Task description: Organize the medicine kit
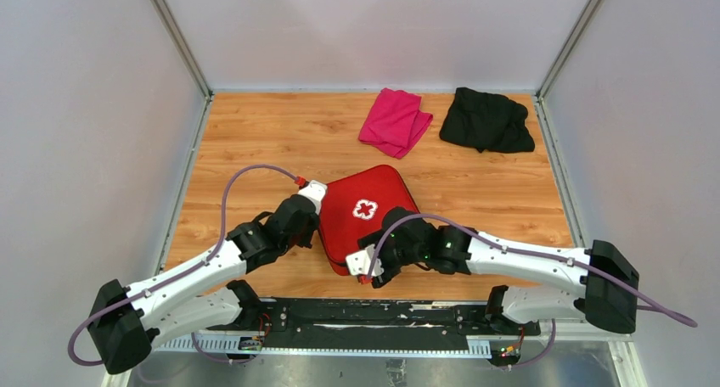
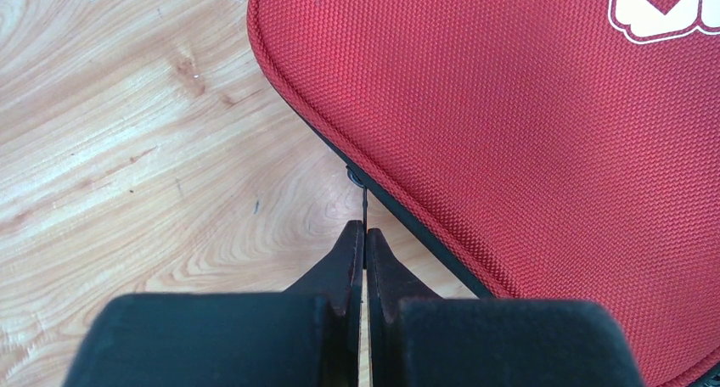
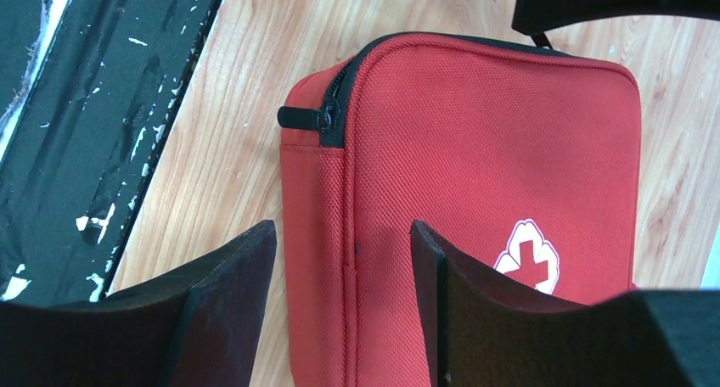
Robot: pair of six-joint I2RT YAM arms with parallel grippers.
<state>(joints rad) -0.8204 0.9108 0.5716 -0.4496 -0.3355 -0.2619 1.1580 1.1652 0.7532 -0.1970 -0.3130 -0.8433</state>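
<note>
The red medicine kit (image 1: 365, 210) lies closed on the wooden table, white cross on top. My left gripper (image 1: 316, 227) is at its left edge, shut on a thin black zipper pull cord (image 2: 363, 204) that runs from the kit's zip seam to my fingertips (image 2: 363, 232). The kit's red lid (image 2: 509, 107) fills the right of the left wrist view. My right gripper (image 1: 374, 239) is open over the kit's near corner. In the right wrist view its jaws (image 3: 344, 234) straddle the kit's side seam (image 3: 475, 149). A black zip slider (image 3: 327, 120) sits at the near corner.
A folded pink cloth (image 1: 395, 121) and a crumpled black cloth (image 1: 486, 120) lie at the back of the table. The black base rail (image 1: 365, 315) runs along the near edge and shows left of the kit in the right wrist view (image 3: 102, 107). Grey walls enclose three sides.
</note>
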